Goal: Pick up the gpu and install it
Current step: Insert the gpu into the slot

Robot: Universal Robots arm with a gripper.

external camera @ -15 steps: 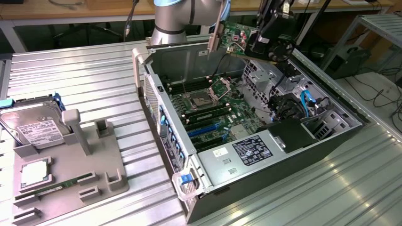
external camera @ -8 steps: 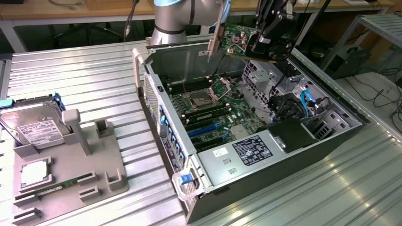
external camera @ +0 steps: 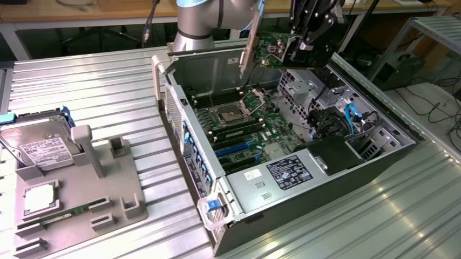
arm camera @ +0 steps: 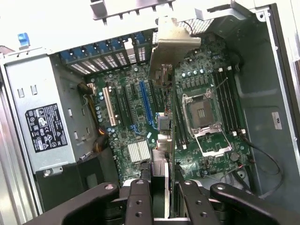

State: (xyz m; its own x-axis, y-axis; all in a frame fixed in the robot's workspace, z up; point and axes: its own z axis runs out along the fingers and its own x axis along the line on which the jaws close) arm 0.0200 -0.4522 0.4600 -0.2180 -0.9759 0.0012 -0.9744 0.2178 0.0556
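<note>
The gpu [external camera: 272, 47], a green card with a long silver bracket [external camera: 249, 51], hangs in the air above the far end of the open computer case [external camera: 205, 67]. My gripper [external camera: 294, 54] is shut on the card's end opposite the bracket. In the wrist view the gpu [arm camera: 165, 126] runs edge-on from between my fingers [arm camera: 140, 197] out to its bracket [arm camera: 171, 47]. Below it lies the motherboard [arm camera: 136, 108], and the card hovers to one side of a long blue slot [arm camera: 146, 101], well above the board. The gripper [arm camera: 164, 190] clamps the card from both sides.
The case lies on its side on a slatted metal table [external camera: 108, 86], power supply [external camera: 288, 172] at the near end. At the exterior view's left a grey fixture [external camera: 108, 189] carries a hard drive [external camera: 40, 143], a processor [external camera: 40, 197] and a RAM stick [external camera: 65, 215]. The arm's base [external camera: 202, 21] stands behind the case.
</note>
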